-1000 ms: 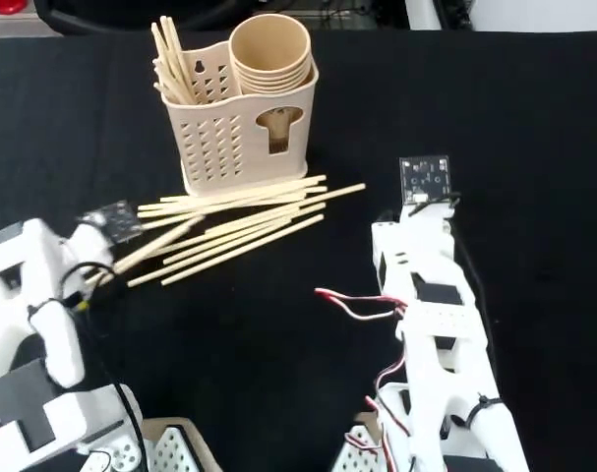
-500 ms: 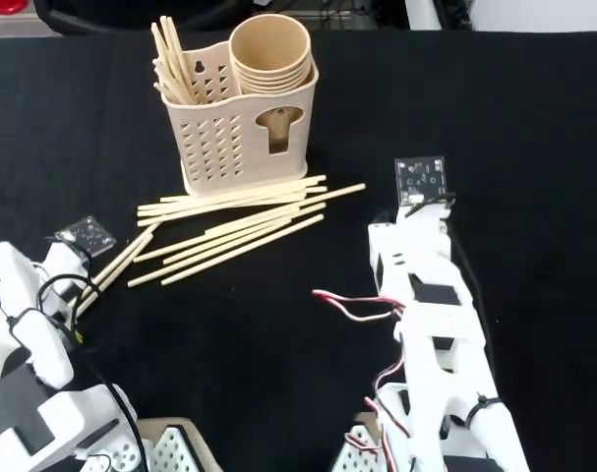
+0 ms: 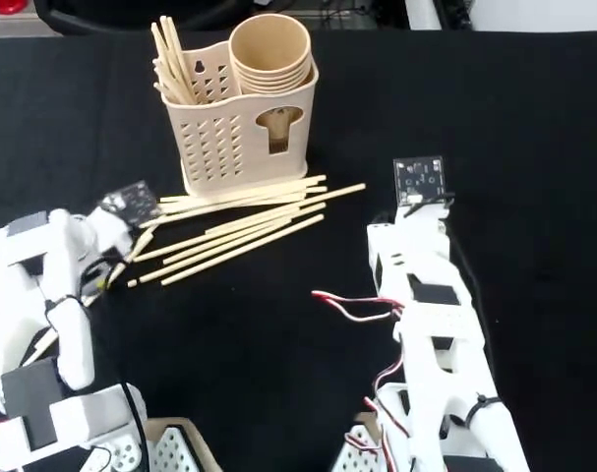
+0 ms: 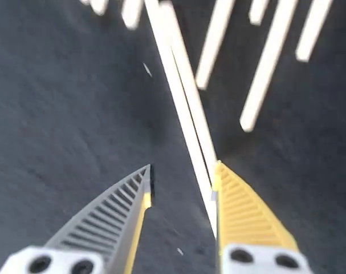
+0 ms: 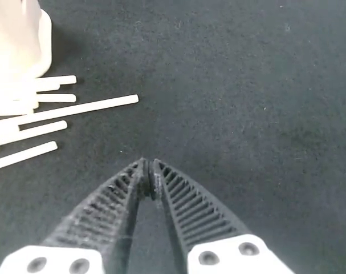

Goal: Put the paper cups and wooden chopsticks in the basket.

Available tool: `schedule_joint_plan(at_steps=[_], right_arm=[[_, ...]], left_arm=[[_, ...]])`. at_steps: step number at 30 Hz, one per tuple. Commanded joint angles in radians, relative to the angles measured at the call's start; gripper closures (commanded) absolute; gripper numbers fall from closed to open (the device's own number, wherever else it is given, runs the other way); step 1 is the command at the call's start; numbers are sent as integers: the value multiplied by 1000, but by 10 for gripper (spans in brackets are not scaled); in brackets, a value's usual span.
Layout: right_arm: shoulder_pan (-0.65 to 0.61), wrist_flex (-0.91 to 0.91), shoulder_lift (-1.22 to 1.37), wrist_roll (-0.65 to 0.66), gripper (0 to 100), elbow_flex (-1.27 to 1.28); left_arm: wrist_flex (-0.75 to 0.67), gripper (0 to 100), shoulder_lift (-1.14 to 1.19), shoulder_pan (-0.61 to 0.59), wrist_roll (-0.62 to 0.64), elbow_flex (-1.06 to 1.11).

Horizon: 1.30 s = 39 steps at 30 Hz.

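Observation:
The beige perforated basket stands at the table's far middle, holding stacked paper cups and several wooden chopsticks upright in its left compartment. More loose chopsticks lie fanned on the black cloth in front of it. My left gripper is open just above the cloth at the left end of that fan; a pair of chopsticks runs between its fingers, against the yellow finger. My right gripper is shut and empty, to the right of the chopsticks' ends.
The left arm stands at the front left and the right arm at the front right. Black cloth covers the table. A corner of the basket shows in the right wrist view. Open cloth lies to the right.
The left arm pulled back toward the left, then came forward again to the left end of the loose chopsticks. The right arm has kept still.

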Motion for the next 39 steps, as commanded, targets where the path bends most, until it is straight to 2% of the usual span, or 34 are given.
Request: schedule_joint_plan(at_steps=[1, 3, 6, 8, 15, 21, 23, 30, 35, 39], right_arm=[[-9, -15, -18, -3, 985, -4], [-8, -15, -18, -3, 985, -4], [-8, -15, -18, -3, 985, -4], [-11, -15, -18, -3, 985, -4], [-11, -15, -18, -3, 985, -5], [-8, -15, -18, -3, 985, -4], [-9, -15, -18, -3, 985, -4], [-8, -15, -18, -3, 985, -4], [-8, -15, -18, -3, 985, -5], [-8, -15, -18, -3, 985, -5]], left_arm=[[-129, 818, -28, 59, 20, -4], [-222, 819, -28, 73, 46, 33], [-370, 819, -26, 71, 155, 74], [-417, 819, -26, 77, 222, 101], [-425, 819, -26, 196, 466, 102], [-454, 819, 117, 240, 552, 1], [-411, 819, 219, 226, 585, -99], [-101, 819, 528, 189, 589, -486], [58, 820, 574, 174, 582, -595], [212, 820, 574, 173, 522, -641]])
